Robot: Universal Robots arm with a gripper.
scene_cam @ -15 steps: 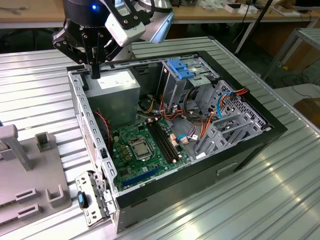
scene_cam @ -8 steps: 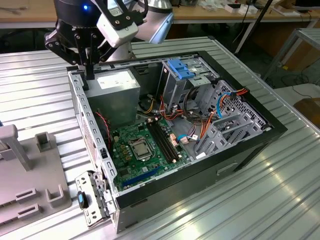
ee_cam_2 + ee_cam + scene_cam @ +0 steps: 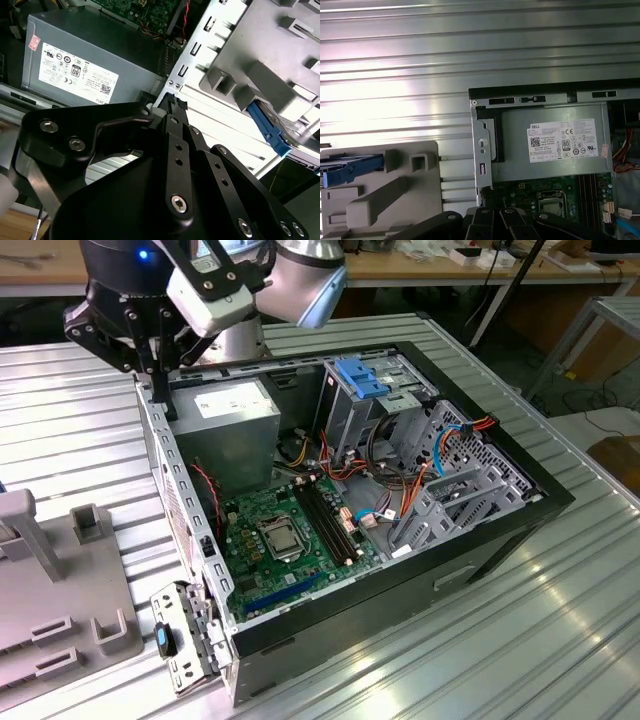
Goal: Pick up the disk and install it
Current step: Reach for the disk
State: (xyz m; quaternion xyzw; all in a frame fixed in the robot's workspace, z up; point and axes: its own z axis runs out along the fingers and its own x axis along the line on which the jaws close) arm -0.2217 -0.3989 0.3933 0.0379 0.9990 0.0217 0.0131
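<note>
Black pincer (image 3: 162, 395) points down at case (image 3: 500, 530) edge beside power supply (image 3: 225, 425), narrow, empty; disk (image 3: 352, 169) on grey holder (image 3: 395, 195)

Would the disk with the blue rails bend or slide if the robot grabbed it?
Probably stiff: the disk looks like a flat, hard slab with plastic rails, so it shouldn't flop. The rails look smooth, so it might slip a little. Being flat, it likely won't roll off the grey holder.
</note>
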